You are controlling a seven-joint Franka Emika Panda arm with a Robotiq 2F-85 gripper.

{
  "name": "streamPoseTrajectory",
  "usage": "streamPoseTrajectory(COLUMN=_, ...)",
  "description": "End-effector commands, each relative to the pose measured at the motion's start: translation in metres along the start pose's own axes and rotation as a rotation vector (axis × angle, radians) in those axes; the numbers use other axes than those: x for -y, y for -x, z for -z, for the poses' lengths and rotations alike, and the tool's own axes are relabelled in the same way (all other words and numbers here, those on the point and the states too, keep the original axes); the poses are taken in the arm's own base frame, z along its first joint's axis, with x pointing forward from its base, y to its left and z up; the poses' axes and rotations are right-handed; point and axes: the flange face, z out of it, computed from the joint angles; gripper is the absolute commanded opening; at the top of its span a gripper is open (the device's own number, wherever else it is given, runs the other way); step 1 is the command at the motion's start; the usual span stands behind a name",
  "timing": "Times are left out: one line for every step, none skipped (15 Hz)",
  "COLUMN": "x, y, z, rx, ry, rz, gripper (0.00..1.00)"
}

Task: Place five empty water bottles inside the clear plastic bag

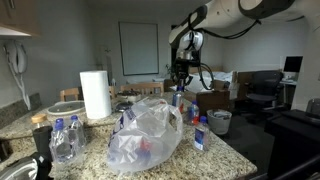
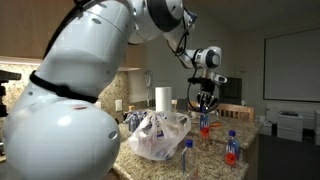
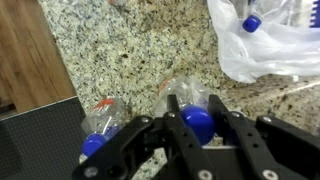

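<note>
Pickup step: the tool (image 3: 197, 127) is closed on a blue-capped water bottle (image 3: 190, 100) upright above the granite desk (image 3: 120, 50), apparently now pinching. Next: carry it to the clear plastic bag (image 3: 265, 45) nearby.

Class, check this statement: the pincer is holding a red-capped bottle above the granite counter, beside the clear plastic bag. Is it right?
Not quite: the cap is blue, not red, as the wrist view shows. The pincer holds a blue-capped bottle above the granite counter, beside the clear plastic bag.
</note>
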Motion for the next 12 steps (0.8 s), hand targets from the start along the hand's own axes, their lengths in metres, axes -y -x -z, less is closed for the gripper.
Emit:
streamPoseTrajectory(x=-0.05, y=0.044, z=0.057, rx=0.02, ry=-0.169, rz=0.015, gripper=0.09)
streamPoseTrajectory(x=-0.061, y=0.052, z=0.064, rx=0.037, ry=-0.221, rz=0.019, gripper=0.09)
streamPoseTrajectory(x=-0.071, y=0.059, z=0.066, rx=0.063, ry=-0.276, rz=0.03, gripper=0.09)
streamPoseTrajectory(x=-0.08, y=0.065, z=0.067, rx=0.084, ry=-0.326, rz=0.039, gripper=0.09)
streamPoseTrajectory(x=-0.088, y=0.071, z=0.064, rx=0.102, ry=-0.381, rz=0.041, gripper=0.09)
streamPoseTrajectory(x=-0.093, y=0.074, z=0.059, rx=0.121, ry=-0.434, rz=0.041, gripper=0.09)
streamPoseTrajectory(x=-0.092, y=0.072, z=0.049, rx=0.14, ry=-0.486, rz=0.031, gripper=0.09)
streamPoseTrajectory(x=-0.087, y=0.068, z=0.035, rx=0.162, ry=-0.537, rz=0.022, gripper=0.09)
streamPoseTrajectory(x=-0.08, y=0.064, z=0.023, rx=0.182, ry=-0.59, rz=0.008, gripper=0.09)
streamPoseTrajectory(x=-0.068, y=0.06, z=0.008, rx=0.2, ry=-0.646, rz=0.015, gripper=0.09)
streamPoseTrajectory(x=-0.051, y=0.057, z=-0.008, rx=0.216, ry=-0.696, rz=0.031, gripper=0.09)
streamPoseTrajectory(x=-0.032, y=0.054, z=-0.024, rx=0.246, ry=-0.729, rz=0.047, gripper=0.09)
